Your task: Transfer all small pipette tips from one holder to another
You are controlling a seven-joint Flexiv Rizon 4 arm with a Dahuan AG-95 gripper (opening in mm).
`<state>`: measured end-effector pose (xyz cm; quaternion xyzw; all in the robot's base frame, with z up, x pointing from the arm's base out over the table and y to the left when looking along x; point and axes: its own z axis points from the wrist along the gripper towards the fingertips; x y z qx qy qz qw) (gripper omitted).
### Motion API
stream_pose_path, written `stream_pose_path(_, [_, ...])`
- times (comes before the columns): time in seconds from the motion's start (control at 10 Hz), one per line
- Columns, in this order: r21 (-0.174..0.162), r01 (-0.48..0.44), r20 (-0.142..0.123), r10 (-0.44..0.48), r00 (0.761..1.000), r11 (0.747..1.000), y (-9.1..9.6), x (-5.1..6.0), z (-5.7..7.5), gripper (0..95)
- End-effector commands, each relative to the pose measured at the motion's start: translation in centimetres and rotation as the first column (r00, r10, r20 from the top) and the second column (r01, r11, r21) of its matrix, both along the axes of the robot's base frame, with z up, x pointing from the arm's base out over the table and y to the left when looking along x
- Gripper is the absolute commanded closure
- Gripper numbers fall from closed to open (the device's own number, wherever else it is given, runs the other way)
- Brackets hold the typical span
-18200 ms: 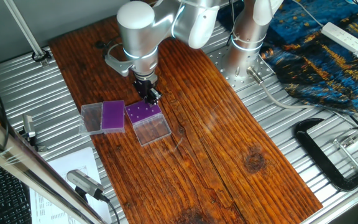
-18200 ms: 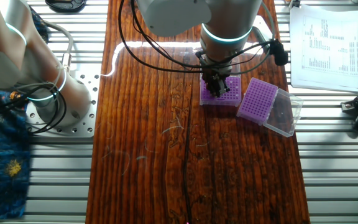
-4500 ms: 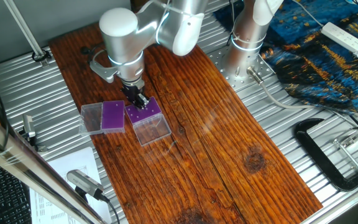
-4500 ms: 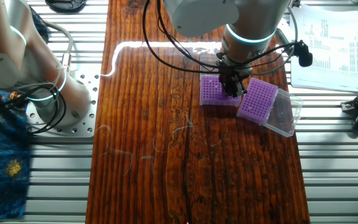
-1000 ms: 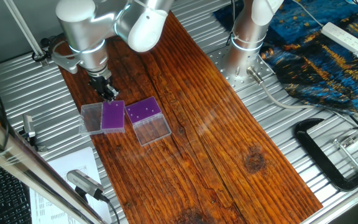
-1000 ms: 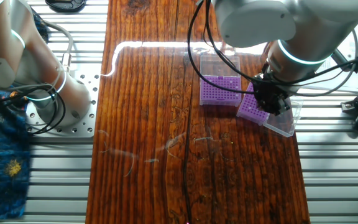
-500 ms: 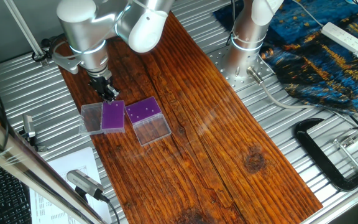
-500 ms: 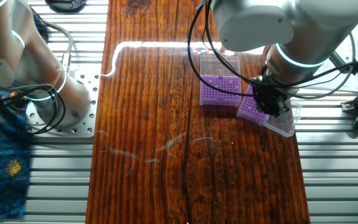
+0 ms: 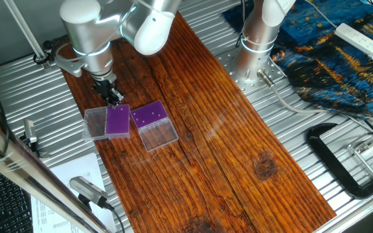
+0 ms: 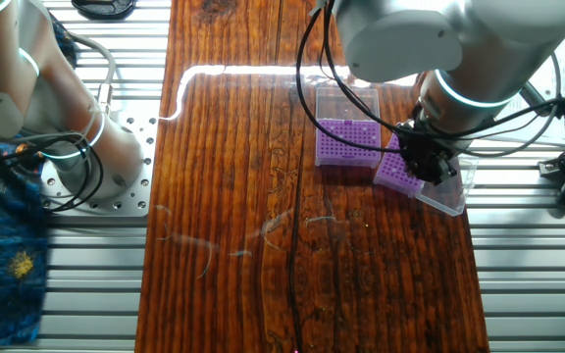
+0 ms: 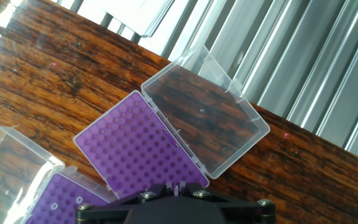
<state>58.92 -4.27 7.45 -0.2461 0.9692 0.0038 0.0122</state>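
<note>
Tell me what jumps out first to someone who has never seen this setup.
The big silver arm leans over the dark wooden table, its gripper poised at the far edge of a flat purple tip rack with its clear lid folded open. Right beside it stands a second, boxier purple rack, pale tips dotting its top.

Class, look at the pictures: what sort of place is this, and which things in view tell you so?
Probably a robotics lab bench. A robot arm works over a wooden board on a slotted metal table, with purple pipette tip racks and a clamp nearby.
</note>
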Motion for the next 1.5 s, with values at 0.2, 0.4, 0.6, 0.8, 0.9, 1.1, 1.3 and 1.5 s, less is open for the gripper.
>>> stream_pose_path(0.2, [-0.001, -0.002, -0.001, 0.002, 1.0, 1.0, 0.04, 0.13, -0.05, 95.0])
stream_pose_path(0.4, [0.0, -0.003, 0.0, 0.003, 1.0, 1.0, 0.03, 0.12, -0.22, 95.0])
stream_pose_path(0.6, [-0.001, -0.004, 0.0, 0.004, 1.0, 1.0, 0.02, 0.12, -0.31, 95.0])
stream_pose_path(0.8, [0.001, -0.005, 0.001, 0.005, 1.0, 1.0, -0.01, 0.19, -0.24, 95.0])
stream_pose_path(0.9, [0.0, -0.006, 0.0, 0.006, 1.0, 1.0, -0.02, 0.19, -0.25, 95.0])
stream_pose_path(1.1, [-0.001, -0.005, -0.002, 0.005, 1.0, 1.0, -0.02, 0.18, -0.47, 95.0])
stream_pose_path(1.3, [-0.001, -0.01, -0.001, 0.01, 1.0, 1.0, -0.04, 0.17, -0.6, 95.0])
stream_pose_path(1.5, [-0.001, -0.021, -0.001, 0.021, 1.0, 1.0, -0.04, 0.17, -0.62, 76.0])
